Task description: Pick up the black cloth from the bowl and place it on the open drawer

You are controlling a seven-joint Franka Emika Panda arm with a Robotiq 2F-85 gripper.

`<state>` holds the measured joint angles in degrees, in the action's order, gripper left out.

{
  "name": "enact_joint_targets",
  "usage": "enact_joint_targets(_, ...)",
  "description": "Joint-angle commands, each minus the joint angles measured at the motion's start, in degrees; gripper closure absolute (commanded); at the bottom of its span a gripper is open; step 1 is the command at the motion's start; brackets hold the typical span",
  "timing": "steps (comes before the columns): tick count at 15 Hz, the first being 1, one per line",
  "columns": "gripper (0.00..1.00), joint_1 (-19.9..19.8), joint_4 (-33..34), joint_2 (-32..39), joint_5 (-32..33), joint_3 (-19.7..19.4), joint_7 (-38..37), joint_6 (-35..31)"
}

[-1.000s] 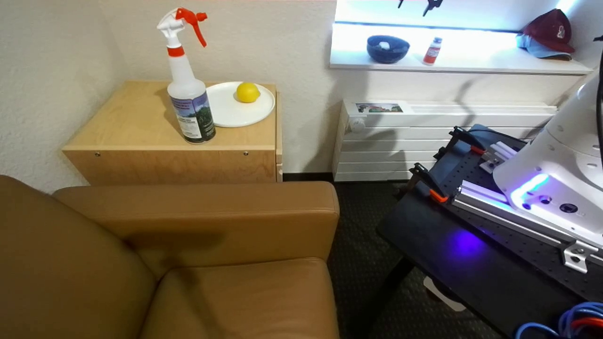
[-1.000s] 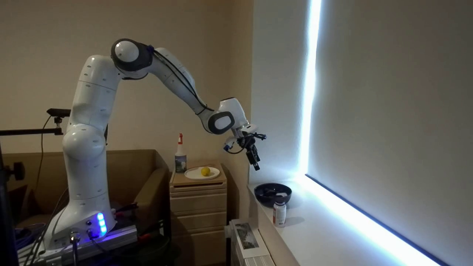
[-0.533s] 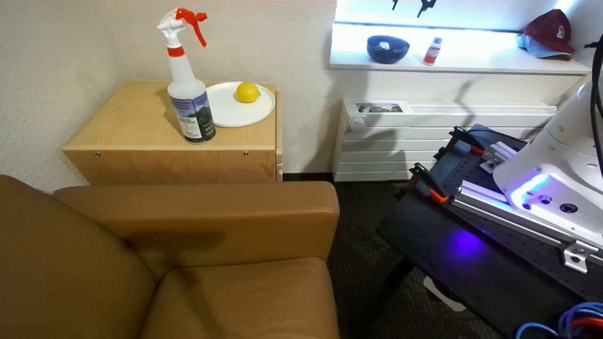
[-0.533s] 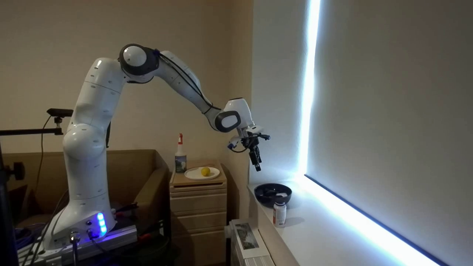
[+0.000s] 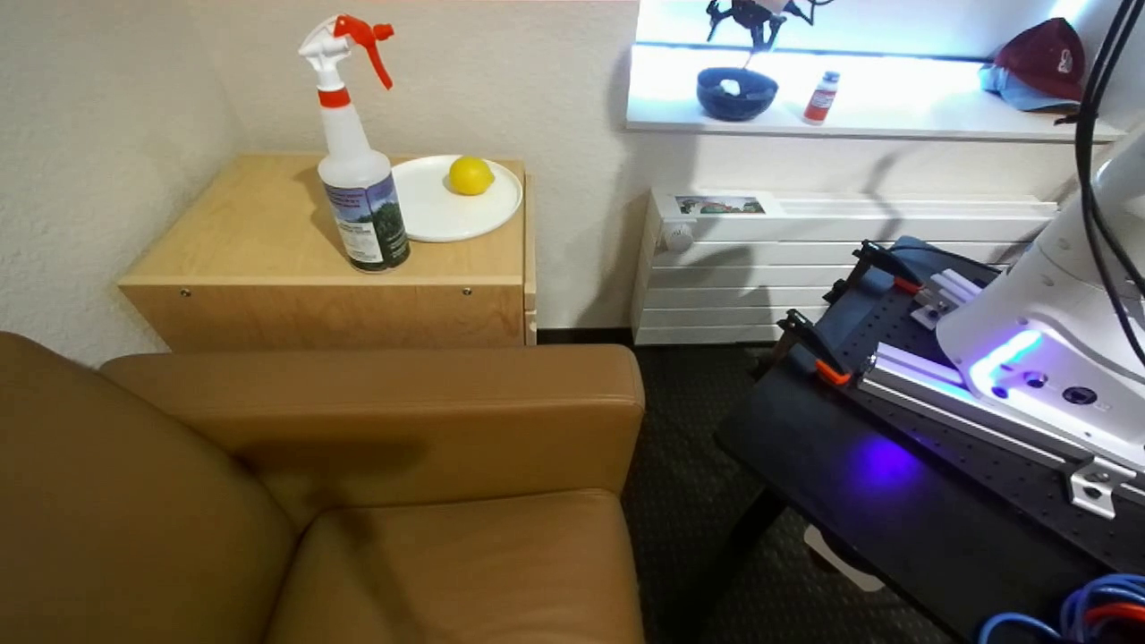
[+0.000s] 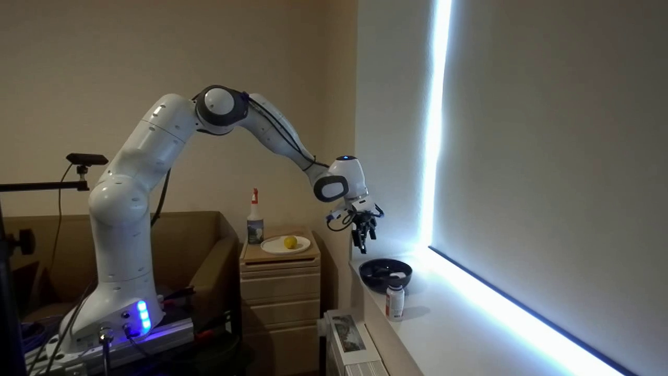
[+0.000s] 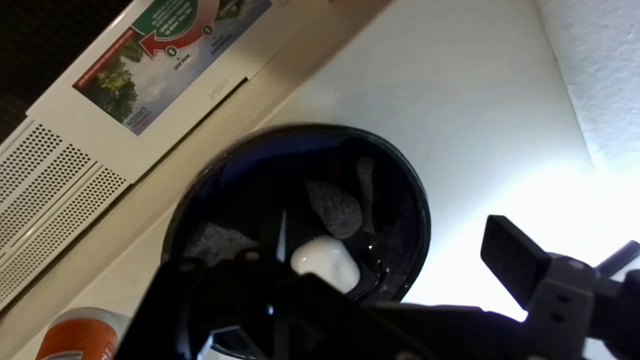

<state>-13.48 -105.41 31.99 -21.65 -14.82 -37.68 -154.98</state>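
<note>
A dark blue-black bowl stands on the white windowsill in both exterior views, and its rim fills the middle of the wrist view. Dark material that looks like the black cloth lies in the bowl, hard to tell from the dark wall. Grey patches and a shiny white object show with it. My gripper is above the bowl, fingers apart and empty; its fingers also spread in the wrist view, one over the bowl, one beyond its rim. The wooden drawer cabinet shows no clearly open drawer.
A bottle stands close beside the bowl. A cap lies farther along the sill. A spray bottle and a white plate with a lemon stand on the cabinet. A radiator is below the sill.
The arm has reached forward and lowered, bringing my gripper down closer to the bowl. The gripper has turned, and its fingers now show spread. The bowl and the other objects have not moved.
</note>
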Motion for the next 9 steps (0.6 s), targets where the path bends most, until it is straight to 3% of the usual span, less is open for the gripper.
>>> enact_joint_targets(1, 0.0, -0.36, 7.03, 6.56, -1.17, -1.49, -8.05, 0.49)
enact_joint_targets(2, 0.0, -0.6, 8.34, 7.72, -0.81, -1.66, -9.93, 1.51)
enact_joint_targets(3, 0.0, -0.45, 4.39, 4.37, 0.31, -0.85, -7.35, 0.1)
enact_joint_targets(9, 0.0, 0.81, 8.61, 10.38, 2.2, -3.25, -14.08, 1.55)
